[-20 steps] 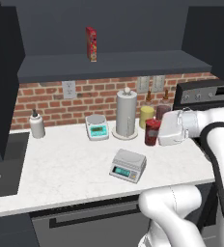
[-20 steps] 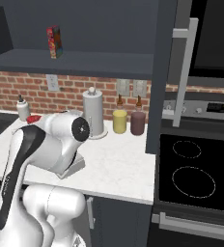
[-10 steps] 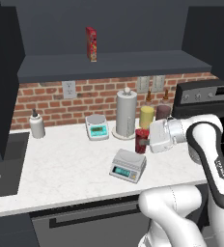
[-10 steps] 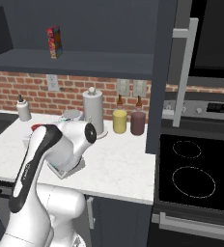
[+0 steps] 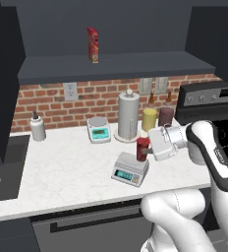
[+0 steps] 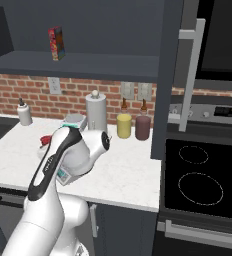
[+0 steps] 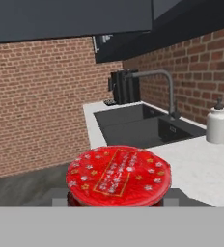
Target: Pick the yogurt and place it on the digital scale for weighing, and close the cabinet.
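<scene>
One yogurt (image 5: 142,148) in pincer (image 5: 148,149), above digital scale (image 5: 130,169)

Yogurt (image 7: 119,176) lid close below; sink (image 7: 138,126), faucet (image 7: 158,89), perhaps a soap bottle (image 7: 217,125) beyond.

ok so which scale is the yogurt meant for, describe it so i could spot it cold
Start at the white paper towel roll against the brick wall, then come forward toward the counter's front edge. The digital scale is the low grey one there, with a flat square platform and a slanted teal display. The other scale, back by the wall, is white.
</scene>
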